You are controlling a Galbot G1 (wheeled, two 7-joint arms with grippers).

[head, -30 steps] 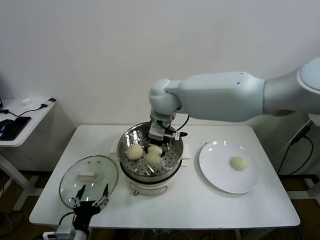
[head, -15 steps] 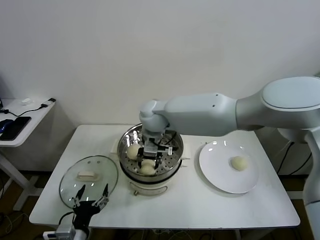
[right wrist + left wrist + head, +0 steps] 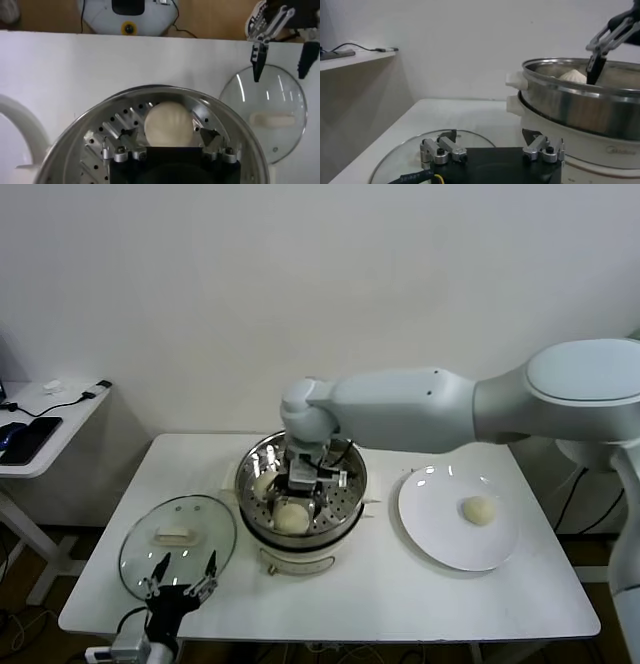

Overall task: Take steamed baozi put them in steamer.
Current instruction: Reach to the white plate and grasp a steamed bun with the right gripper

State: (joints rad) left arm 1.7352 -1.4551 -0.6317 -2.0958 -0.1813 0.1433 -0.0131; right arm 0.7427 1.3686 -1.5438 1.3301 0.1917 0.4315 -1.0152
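Note:
The steel steamer point(image 3: 345, 502) stands at the table's middle on its cream base. My right gripper point(image 3: 298, 489) hangs inside it, open, its fingertips point(image 3: 210, 136) on either side of a pale baozi point(image 3: 168, 123) that rests on the perforated tray point(image 3: 95, 150) near the front. The same baozi point(image 3: 291, 519) shows in the head view, and another baozi point(image 3: 263, 484) lies at the tray's left, partly hidden by the gripper. One more baozi point(image 3: 479, 510) sits on the white plate point(image 3: 440, 534) to the right. My left gripper point(image 3: 181, 576) stands open and empty over the near edge of the glass lid.
A round glass lid point(image 3: 178, 544) with a white handle lies flat to the left of the steamer. A side table point(image 3: 45, 424) with a phone and cables stands at far left. From the left wrist the steamer wall point(image 3: 580, 107) rises close by.
My right gripper has opened and let go of the baozi, which now lies on the tray's front part. The left arm has not moved.

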